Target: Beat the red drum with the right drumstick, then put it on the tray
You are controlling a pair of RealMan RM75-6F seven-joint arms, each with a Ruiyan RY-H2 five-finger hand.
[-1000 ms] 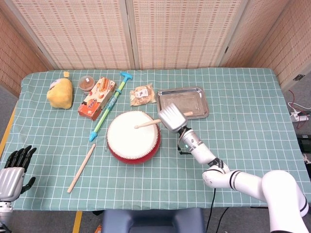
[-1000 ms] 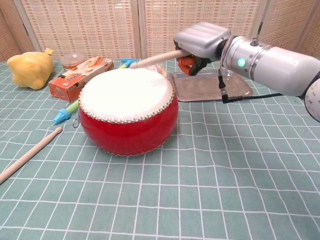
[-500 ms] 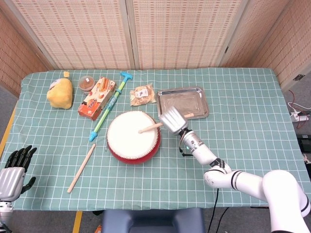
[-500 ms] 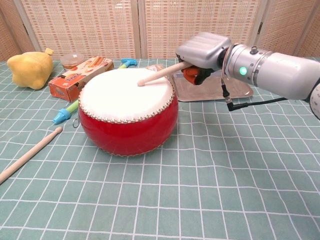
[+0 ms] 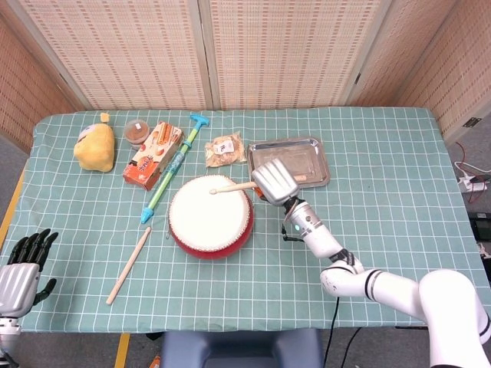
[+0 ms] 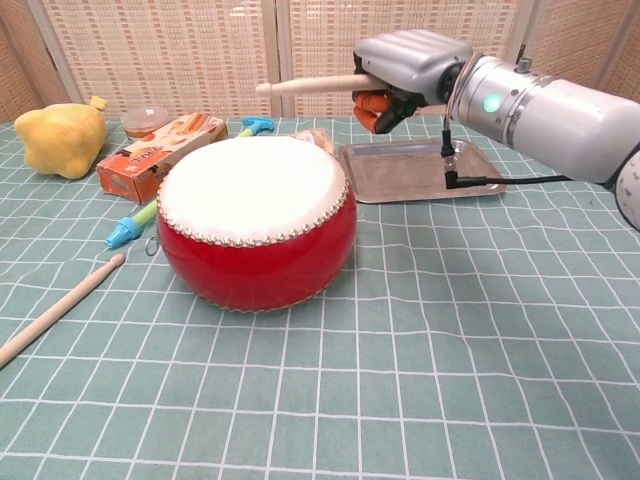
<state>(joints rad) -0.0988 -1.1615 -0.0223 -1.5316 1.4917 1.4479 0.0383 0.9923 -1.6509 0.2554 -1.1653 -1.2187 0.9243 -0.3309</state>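
Note:
The red drum (image 5: pixel 209 219) (image 6: pixel 256 226) with its white skin stands mid-table. My right hand (image 5: pixel 275 182) (image 6: pixel 408 68) grips a wooden drumstick (image 5: pixel 232 187) (image 6: pixel 312 84) at the drum's right rim, its tip raised well above the skin and pointing left. The metal tray (image 5: pixel 288 162) (image 6: pixel 420 172) lies just behind the hand. A second drumstick (image 5: pixel 128 265) (image 6: pixel 58 308) lies on the cloth left of the drum. My left hand (image 5: pixel 21 268) hangs at the table's front left corner, fingers apart and holding nothing.
Behind the drum lie a blue-green toy pump (image 5: pixel 172 167), an orange snack box (image 5: pixel 151 154), a small snack bag (image 5: pixel 225 149), a brown-lidded cup (image 5: pixel 137 133) and a yellow plush (image 5: pixel 94 144). Green checked cloth covers the table (image 5: pixel 383 199).
The right hand struck the drum skin with the stick half a second ago, then lifted it; the stick now sits level, high above the drum.

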